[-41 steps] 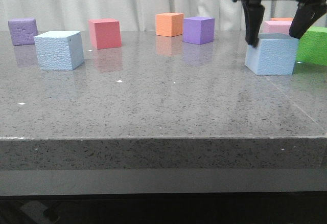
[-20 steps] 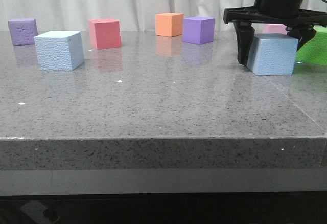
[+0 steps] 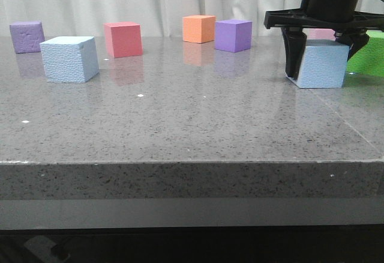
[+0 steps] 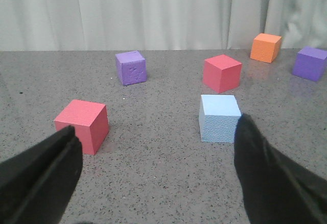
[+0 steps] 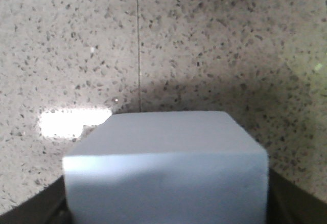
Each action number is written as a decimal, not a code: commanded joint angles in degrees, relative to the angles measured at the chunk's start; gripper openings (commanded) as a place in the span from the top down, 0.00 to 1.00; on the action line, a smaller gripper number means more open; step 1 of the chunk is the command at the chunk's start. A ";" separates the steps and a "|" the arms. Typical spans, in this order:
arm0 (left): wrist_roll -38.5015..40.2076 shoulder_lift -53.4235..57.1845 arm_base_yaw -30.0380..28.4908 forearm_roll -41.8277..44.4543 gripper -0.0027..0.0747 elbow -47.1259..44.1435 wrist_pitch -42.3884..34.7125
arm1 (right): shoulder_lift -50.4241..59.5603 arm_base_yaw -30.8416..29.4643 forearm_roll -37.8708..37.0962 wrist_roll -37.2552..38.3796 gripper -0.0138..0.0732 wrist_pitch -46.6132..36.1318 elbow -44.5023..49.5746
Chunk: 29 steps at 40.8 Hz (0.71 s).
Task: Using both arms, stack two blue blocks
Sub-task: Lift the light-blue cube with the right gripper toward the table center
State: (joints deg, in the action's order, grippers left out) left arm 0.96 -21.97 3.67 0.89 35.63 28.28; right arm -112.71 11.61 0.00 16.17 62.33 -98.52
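Observation:
One pale blue block (image 3: 69, 59) stands at the left of the grey table; it also shows in the left wrist view (image 4: 219, 117). The other blue block (image 3: 324, 66) stands at the right, between the black fingers (image 3: 292, 56) of my right gripper (image 3: 323, 65), which is shut on its sides. The block's bottom edge looks level with the table top. In the right wrist view this block (image 5: 166, 162) fills the space between the jaws of the right gripper (image 5: 166, 208). My left gripper (image 4: 156, 132) is open and empty, well above the table, short of the left block.
A red cube (image 3: 123, 39), an orange cube (image 3: 198, 28) and two purple cubes (image 3: 233, 35) (image 3: 26, 36) stand along the back. A green cube (image 3: 367, 53) and a pink cube (image 3: 324, 33) sit close behind the right gripper. Another red cube (image 4: 83, 125) lies near the left gripper.
My right gripper came down around the right blue block and its fingers closed in on the block's sides. The left block and the other cubes have not moved.

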 commanded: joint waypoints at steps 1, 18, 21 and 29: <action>0.14 -0.91 0.02 -0.02 0.20 1.59 -4.76 | 3.42 0.17 -0.49 -0.30 0.47 1.39 -2.61; 0.14 -0.91 0.02 -0.02 0.20 1.59 -4.76 | 2.99 9.70 2.66 4.40 0.46 7.06 -17.22; 0.14 -0.91 0.02 -0.02 0.20 1.59 -4.76 | 2.47 11.91 1.01 7.64 0.46 7.30 -18.75; 0.14 -0.91 0.02 -0.02 0.19 1.59 -4.76 | -0.51 17.69 -5.09 13.48 0.46 7.37 -21.58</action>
State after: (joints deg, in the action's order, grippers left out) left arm 0.96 -21.97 3.67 0.89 35.63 28.28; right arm -114.73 27.65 -1.67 27.03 70.85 -117.41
